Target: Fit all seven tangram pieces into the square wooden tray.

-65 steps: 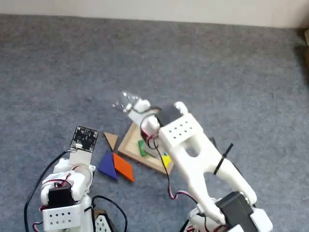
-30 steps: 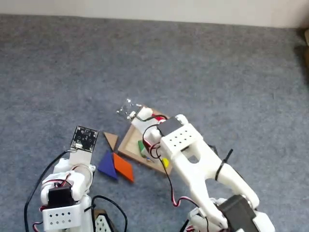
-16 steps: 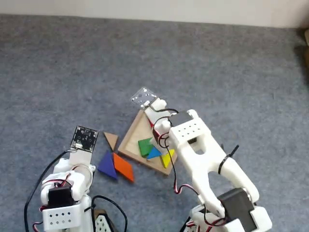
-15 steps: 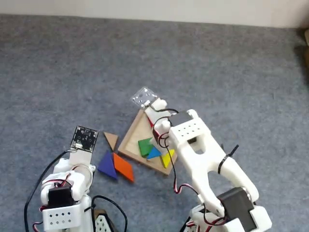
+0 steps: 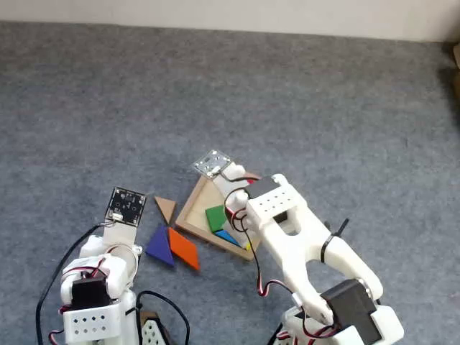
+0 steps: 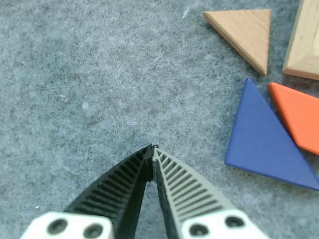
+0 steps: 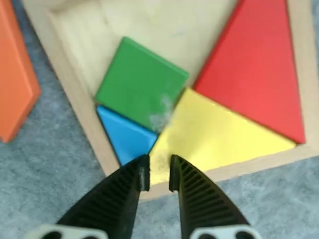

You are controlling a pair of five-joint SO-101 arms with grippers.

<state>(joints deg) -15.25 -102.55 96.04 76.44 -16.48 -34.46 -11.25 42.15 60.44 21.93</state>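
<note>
Underneath, grey carpet (image 5: 323, 108), right arm (image 5: 302, 244) overhanging tray (image 5: 188, 208)

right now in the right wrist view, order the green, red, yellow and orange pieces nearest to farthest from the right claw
1. yellow piece, in the tray at the right claw
2. green square, in the tray beside it
3. red triangle, in the tray
4. orange piece, outside the tray
</note>
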